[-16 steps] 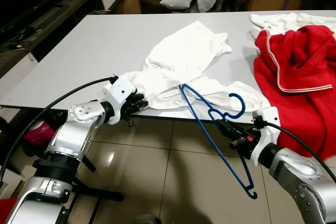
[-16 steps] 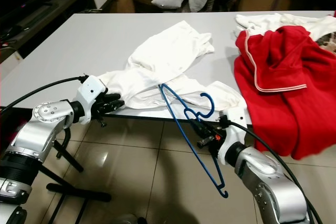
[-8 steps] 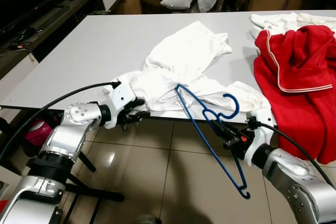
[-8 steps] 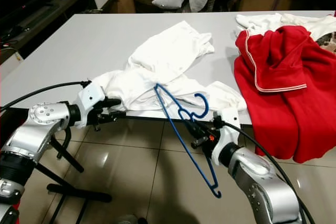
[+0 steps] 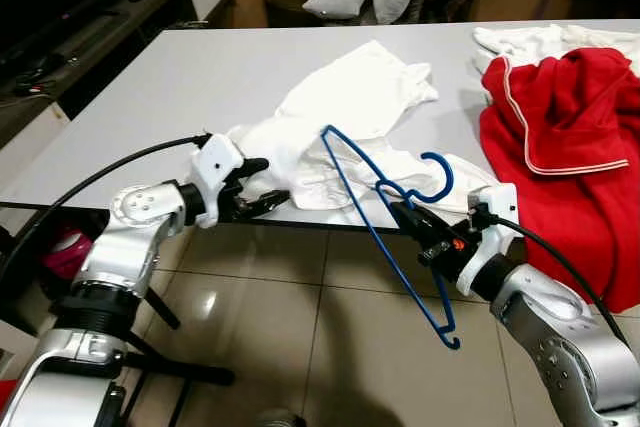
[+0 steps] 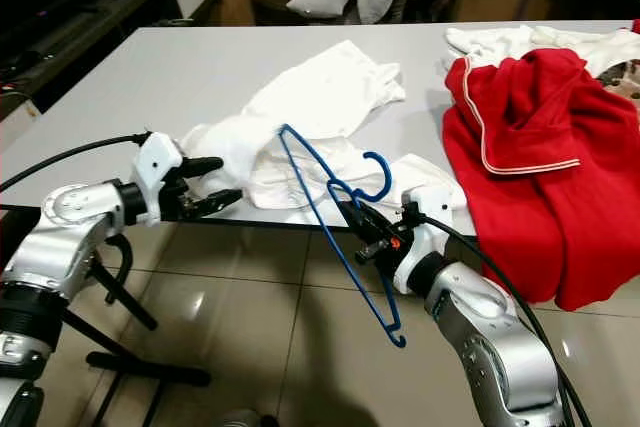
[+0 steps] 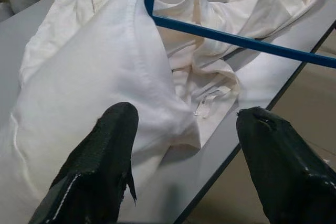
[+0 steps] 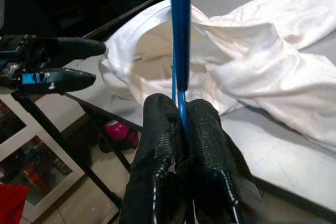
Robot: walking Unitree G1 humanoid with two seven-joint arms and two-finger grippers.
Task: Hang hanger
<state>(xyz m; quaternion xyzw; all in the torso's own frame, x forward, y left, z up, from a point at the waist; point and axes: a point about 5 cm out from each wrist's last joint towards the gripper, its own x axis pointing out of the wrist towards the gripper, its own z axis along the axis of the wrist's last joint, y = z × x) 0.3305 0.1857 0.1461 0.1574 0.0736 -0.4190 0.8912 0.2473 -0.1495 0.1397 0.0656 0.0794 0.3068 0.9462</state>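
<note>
Meanwhile right hand (image 5: 408, 217) pinches a thin blue wire hanger (image 5: 372, 209); left hand (image 5: 262, 184) spread beside crumpled white shirt (image 5: 340, 112).

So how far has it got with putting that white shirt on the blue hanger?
Done: the right hand is shut on the blue hanger, whose one end is over the white shirt on the table. In hand: the left hand, open, sits at the shirt's near edge. Left: the shirt is not on the hanger yet.

Blue hanger (image 5: 372, 209); white shirt (image 5: 345, 117) on pale grey table (image 5: 150, 87); red garment with white trim (image 5: 565, 132); black fingers (image 7: 107, 174) on silver arms; beige glossy floor tiles (image 5: 300, 337).
</note>
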